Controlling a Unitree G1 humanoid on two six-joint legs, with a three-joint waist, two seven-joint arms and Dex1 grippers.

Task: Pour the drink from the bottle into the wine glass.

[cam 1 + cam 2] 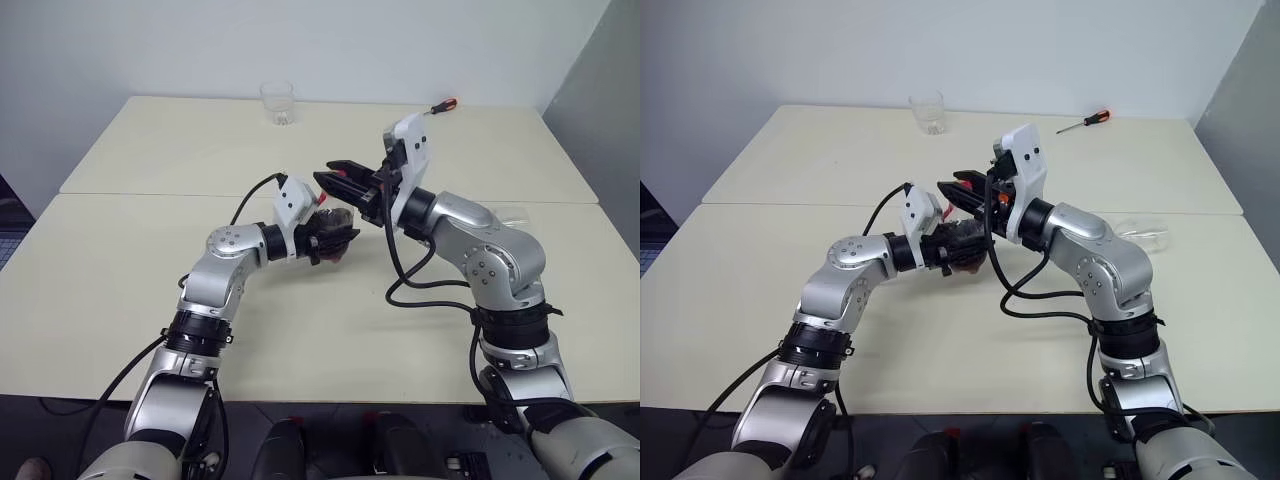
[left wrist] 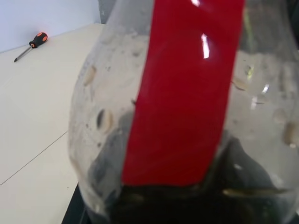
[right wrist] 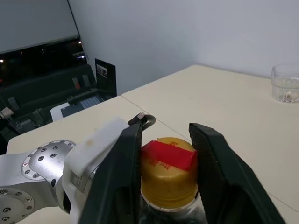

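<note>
Pale walls rise behind a cream bench [image 1: 150, 300] made of two tops pushed together, a seam running across between them.

From the head camera, the left gripper [image 1: 335, 235] hangs over the middle of the bench, its fingers clamped on the bottle [image 1: 337, 222], which is largely hidden by the black fingers. The right gripper [image 1: 335, 175] reaches in from the opposite side, just above the bottle's top. A short clear tumbler [image 1: 278, 102] stands near the far edge of the bench, well apart from both arms. A screwdriver [image 1: 1084, 122] with a red-and-black handle lies toward the far right corner. A clear glass object [image 1: 1143, 229] lies toward the right edge, behind the right arm; its shape cannot be made out.

Seen from the left wrist, the bottle's clear rounded body presses close, crossed by a broad red label, with dark drink [image 2: 187, 205] pooled low inside. The screwdriver [image 2: 30, 45] lies on the bench beyond.

From the right wrist, two black fingers [image 3: 119, 172] flank the bottle's yellowish cap [image 3: 169, 175], which carries a strip of red tape. Both sit tight against the cap's sides, closed on it. The tumbler [image 3: 286, 84] stands on the bench farther off.
</note>
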